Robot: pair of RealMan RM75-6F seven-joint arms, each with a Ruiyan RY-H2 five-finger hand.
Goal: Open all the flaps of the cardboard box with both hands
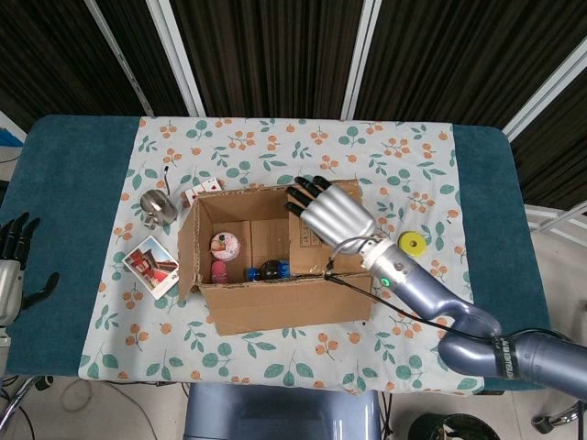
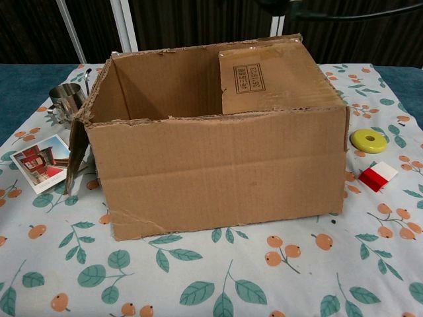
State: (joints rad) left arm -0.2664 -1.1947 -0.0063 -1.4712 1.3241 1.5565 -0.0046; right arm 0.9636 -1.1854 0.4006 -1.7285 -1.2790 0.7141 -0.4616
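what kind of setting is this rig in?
Probably a lab or studio data-collection station, not a home: a table with a floral cloth, a dark slatted backdrop, and staged props around a cardboard box, such as a steel cup.

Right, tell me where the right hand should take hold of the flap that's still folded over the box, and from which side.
Take the folded flap by its free edge, the one over the open middle of the cardboard box, coming from above and from the box's left side. It is hinged along the box's right wall, so only that edge can lift. The right hand hangs above it, fingers partly curled; fingers probably need to hook under it.
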